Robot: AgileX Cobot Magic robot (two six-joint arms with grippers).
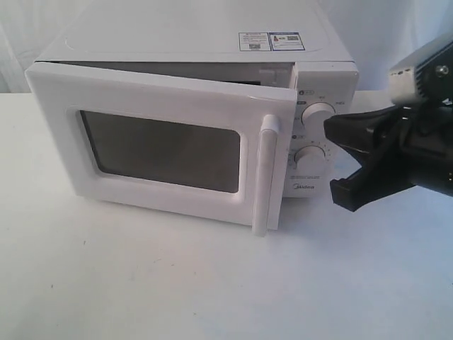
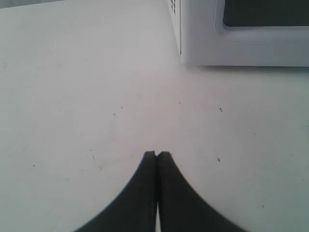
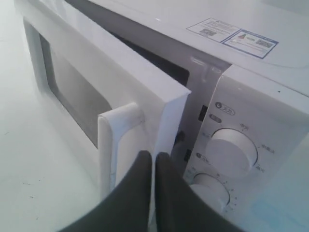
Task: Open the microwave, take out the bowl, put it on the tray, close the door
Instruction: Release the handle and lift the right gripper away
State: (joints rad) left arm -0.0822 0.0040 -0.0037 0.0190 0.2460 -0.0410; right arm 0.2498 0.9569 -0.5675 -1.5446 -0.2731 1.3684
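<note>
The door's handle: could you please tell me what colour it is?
The handle is plain white, matching the door; the exterior view shows it best.

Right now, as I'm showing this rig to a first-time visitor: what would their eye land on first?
The big white microwave on the table, its door standing ajar. Next, the black right gripper, closed, by the door's free edge near the handle and dials. The left gripper sits shut over the table, off to the microwave's side.
</note>
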